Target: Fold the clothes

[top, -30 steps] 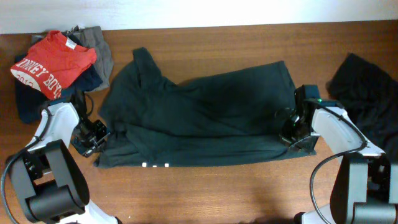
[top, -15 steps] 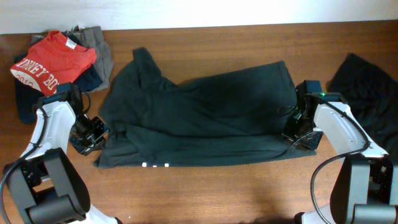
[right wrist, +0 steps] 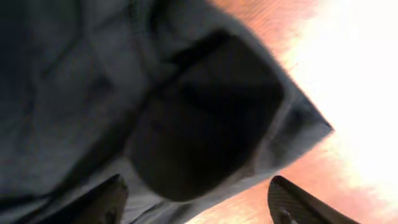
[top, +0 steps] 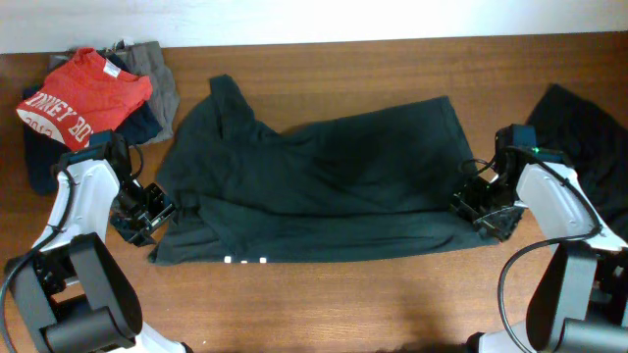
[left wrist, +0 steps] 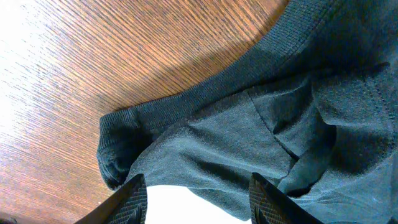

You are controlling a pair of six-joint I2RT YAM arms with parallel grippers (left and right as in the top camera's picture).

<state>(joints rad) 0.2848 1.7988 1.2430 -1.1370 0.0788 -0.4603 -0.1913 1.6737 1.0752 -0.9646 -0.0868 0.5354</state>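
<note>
Two grippers sit at the near edge of the black T-shirt (top: pixel 324 186): the left gripper (top: pixel 144 216) at its near-left corner, fingers parted over the cloth and gripping nothing, and the right gripper (top: pixel 483 204) at its near-right corner, spread wide and empty. The shirt lies rumpled across the table (top: pixel 353 304). Beyond its far-left end a red shirt (top: pixel 83 93) tops a pile, and another dark garment (top: pixel 579 137) lies off its right end.

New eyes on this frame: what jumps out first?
The big dark T-shirt sprawls across the middle of the wooden table, folded over and rumpled at its near-left corner. An open claw sits at each end: the left claw at its left edge, the right claw at its right edge. Then the red shirt with white lettering, on top of a pile of clothes in the far-left corner.
</note>
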